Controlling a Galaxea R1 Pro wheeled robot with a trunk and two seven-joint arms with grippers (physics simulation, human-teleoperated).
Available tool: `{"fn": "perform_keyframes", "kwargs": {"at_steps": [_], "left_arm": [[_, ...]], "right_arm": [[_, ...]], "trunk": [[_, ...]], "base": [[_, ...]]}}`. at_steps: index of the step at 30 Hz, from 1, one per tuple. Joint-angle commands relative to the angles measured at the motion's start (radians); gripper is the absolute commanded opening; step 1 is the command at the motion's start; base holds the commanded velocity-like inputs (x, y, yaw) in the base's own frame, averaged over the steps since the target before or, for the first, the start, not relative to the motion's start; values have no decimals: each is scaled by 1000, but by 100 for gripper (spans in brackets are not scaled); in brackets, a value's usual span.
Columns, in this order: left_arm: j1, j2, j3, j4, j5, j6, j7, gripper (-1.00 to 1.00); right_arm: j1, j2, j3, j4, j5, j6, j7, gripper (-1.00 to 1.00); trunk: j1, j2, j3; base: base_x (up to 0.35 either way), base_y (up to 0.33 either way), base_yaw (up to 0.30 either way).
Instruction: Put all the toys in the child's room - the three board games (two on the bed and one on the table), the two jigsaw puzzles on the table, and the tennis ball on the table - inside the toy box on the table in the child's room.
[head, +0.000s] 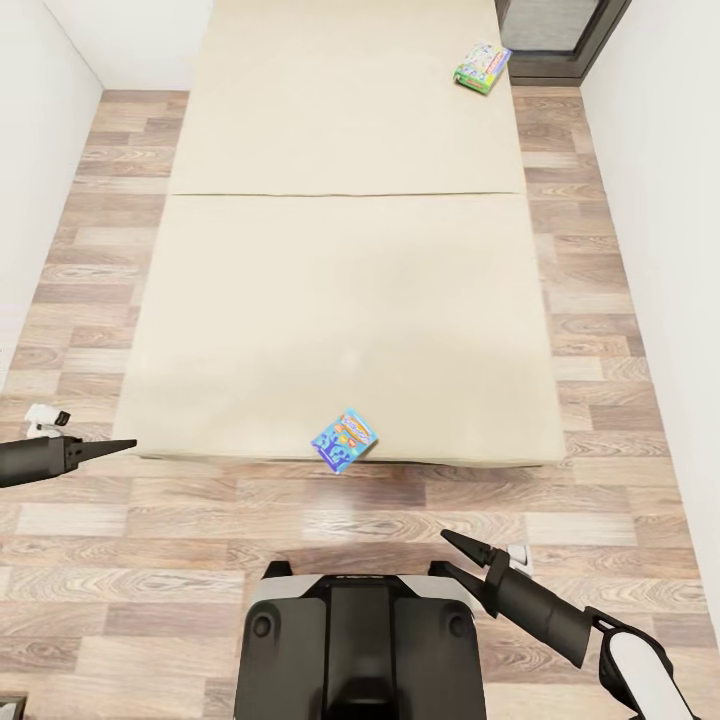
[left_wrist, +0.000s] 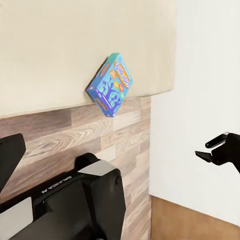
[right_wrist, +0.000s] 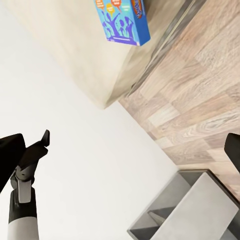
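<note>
Head view, looking down: a beige bed (head: 340, 250) fills the centre and top of the frame, with wood-plank floor (head: 300, 520) around it and white walls at both sides. 2 board games lie on the bed. The blue game (head: 344, 439) sits at the bed's near edge, just below frame centre, with one corner at or just over the edge. The green game (head: 482, 68) sits far off at the upper right, near the bed's far end.

The robot's base (head: 360, 640) is at bottom centre, facing the bed. The left gripper (head: 118, 444) reaches in from the left edge, level with the bed's near edge; its fingers are spread wide open and it holds nothing. The right gripper (head: 455, 555) rises from the lower right over the floor, jaws wide open and empty.

In the left wrist view the blue game (left_wrist: 111, 84) rests tilted at the mattress edge above the floor.

Judgement: the step in hand is approaching the bed to collect the blue game. Next, the right gripper needs to reach forward, spread over the box's overhanging edge and close on it.
</note>
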Motion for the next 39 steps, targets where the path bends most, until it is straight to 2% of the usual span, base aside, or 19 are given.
{"fn": "perform_keyframes", "kwargs": {"at_steps": [1, 10, 39], "left_arm": [[0, 0, 0, 0, 0, 11, -4, 100], [0, 0, 1, 0, 0, 11, -4, 100], [0, -2, 0, 0, 0, 11, -4, 100]], "right_arm": [[0, 0, -2, 0, 8, 4, 8, 100], [0, 0, -3, 1, 8, 4, 9, 100], [0, 2, -2, 8, 10, 2, 8, 100]], "trunk": [[1, -1, -1], [1, -1, -1], [1, -1, -1]], "base": [[0, 118, 0], [0, 123, 0], [0, 11, 0]]}}
